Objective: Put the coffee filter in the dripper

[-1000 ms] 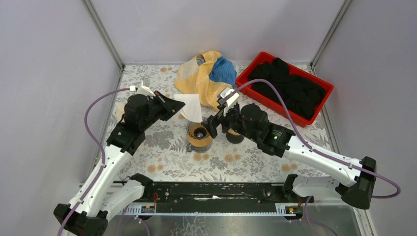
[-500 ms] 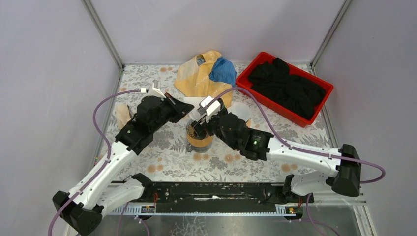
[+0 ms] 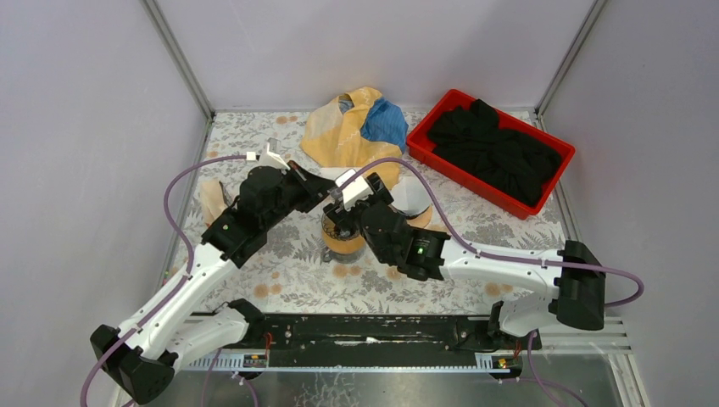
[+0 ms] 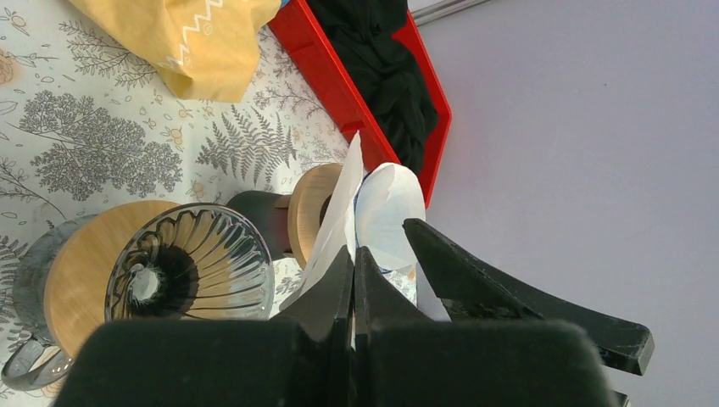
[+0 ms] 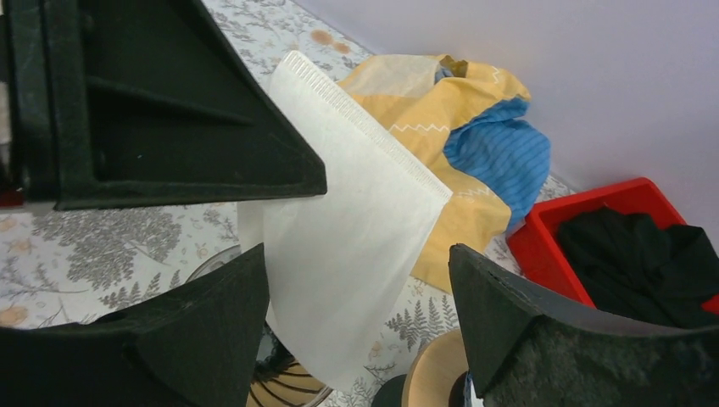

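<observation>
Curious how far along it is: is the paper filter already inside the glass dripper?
No, the dripper is empty; the left gripper holds the filter outside it.

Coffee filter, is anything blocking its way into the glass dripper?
Nothing visible. The dripper is empty, and the filter hangs close above it. The right gripper has open fingers either side of the filter, not beneath.

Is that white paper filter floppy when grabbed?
Likely light and fairly crisp: the coffee filter, pinched at one edge by the left gripper, stands out flat without drooping. Being thin paper, it would probably crease if squeezed.
</observation>
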Motion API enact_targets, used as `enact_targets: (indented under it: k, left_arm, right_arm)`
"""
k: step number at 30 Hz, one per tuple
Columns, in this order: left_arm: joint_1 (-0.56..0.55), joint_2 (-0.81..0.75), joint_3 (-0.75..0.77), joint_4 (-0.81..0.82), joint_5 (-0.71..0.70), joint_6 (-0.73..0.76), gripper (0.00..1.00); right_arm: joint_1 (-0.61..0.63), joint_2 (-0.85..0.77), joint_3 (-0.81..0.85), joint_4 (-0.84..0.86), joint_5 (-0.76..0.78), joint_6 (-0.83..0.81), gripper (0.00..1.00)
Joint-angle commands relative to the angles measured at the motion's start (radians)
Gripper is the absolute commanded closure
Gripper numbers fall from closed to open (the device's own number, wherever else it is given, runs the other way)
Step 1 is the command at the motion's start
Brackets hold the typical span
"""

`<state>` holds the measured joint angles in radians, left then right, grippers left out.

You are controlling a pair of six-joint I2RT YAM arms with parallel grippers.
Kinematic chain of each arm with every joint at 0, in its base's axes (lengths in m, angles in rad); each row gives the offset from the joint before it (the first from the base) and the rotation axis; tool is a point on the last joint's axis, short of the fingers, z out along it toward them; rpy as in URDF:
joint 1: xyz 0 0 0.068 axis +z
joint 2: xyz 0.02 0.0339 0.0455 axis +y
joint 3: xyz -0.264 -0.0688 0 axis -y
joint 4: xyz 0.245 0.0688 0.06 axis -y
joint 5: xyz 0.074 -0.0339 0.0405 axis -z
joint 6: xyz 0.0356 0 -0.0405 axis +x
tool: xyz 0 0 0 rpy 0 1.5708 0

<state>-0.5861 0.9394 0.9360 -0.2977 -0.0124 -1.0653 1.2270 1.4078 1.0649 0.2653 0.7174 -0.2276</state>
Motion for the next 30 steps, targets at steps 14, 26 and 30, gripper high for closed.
enact_targets:
  k: [14, 26, 30]
  left_arm:
    - [-0.015, 0.0, -0.014, 0.064, -0.035, -0.013, 1.0]
    - [-0.015, -0.011, 0.002, 0.058, -0.022, 0.009, 0.92]
    - [-0.016, -0.017, 0.02, 0.043, -0.024, 0.028, 0.83]
  right_arm:
    - [0.023, 0.046, 0.011, 0.19, 0.225, -0.116, 0.3]
    - [0.023, 0.033, 0.048, 0.077, 0.141, -0.068, 0.7]
    - [0.023, 0.034, 0.078, 0.005, 0.106, -0.035, 0.9]
